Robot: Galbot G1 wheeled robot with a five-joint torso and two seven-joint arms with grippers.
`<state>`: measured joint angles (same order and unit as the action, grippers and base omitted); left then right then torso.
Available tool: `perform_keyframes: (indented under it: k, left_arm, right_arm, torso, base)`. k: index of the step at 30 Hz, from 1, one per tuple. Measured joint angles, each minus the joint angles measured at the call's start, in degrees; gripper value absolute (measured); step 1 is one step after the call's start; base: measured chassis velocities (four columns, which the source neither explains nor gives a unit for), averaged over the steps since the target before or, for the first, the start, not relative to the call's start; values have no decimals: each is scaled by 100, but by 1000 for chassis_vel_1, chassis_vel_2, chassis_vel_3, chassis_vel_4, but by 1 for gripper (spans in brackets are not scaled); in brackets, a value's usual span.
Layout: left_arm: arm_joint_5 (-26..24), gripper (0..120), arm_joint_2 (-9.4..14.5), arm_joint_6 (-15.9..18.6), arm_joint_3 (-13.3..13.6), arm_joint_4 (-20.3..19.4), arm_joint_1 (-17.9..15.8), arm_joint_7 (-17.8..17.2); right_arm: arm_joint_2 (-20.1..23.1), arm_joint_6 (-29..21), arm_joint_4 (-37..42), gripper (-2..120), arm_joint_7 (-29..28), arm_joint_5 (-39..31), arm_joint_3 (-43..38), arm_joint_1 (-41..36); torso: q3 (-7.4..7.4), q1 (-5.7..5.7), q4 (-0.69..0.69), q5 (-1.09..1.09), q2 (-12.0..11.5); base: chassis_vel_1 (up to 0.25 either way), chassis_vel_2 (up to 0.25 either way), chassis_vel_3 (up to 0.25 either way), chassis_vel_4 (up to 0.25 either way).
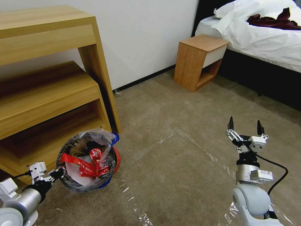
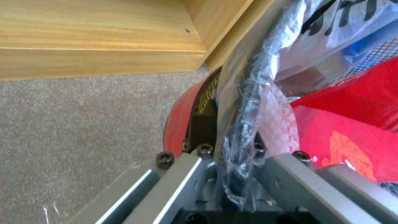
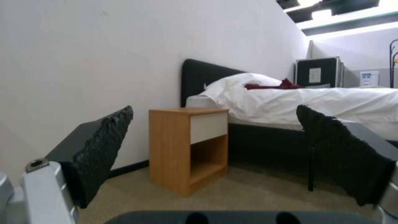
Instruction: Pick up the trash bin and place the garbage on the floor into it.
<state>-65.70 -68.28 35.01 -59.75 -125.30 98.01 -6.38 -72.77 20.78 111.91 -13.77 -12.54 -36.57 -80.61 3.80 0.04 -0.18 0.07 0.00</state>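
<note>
One trash bin (image 1: 87, 163) is seen tilted, mouth toward the camera, at the foot of the wooden shelf unit (image 1: 47, 78) on the floor (image 1: 175, 163). The left gripper (image 1: 59, 172) is clamped on the bin's black rim and its clear bag liner. In the left wrist view the rim and crinkled liner (image 2: 244, 102) are pinched between the closed fingers (image 2: 195, 133). Black letters are printed on the liner there, cut off and unreadable. Garbage (image 1: 91, 164) is noted inside the bin: red wrappers with pale printed characters too small to read, over white paper.

The right gripper (image 1: 245, 126) is held roughly level above the carpet, well apart from the bin, fingers spread and holding nothing. Through its pads (image 3: 104, 137), the right wrist view records one nightstand (image 3: 188, 146) and one bed (image 3: 315, 105) bearing a dark red cloth (image 3: 273, 84). Shiny clear tape strips (image 1: 200, 147) are seen crossing the carpet.
</note>
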Motion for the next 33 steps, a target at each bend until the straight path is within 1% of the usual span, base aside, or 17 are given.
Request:
perform_keyframes:
  k: [19,33]
  left_arm:
    - [13,0,-9,-2,18,28,-34,-2]
    - [-18,0,106,-19,-42,119,-59,-14]
  right_arm:
    - [-48,23,-59,100,-16,-2,54,34]
    - [-110,44,-166,100,-69,140,185,122]
  torso:
    - [0,0,0,0,0]
    - [0,0,0,0,0]
  base:
    - [0,0,0,0]
    - [0,0,0,0]
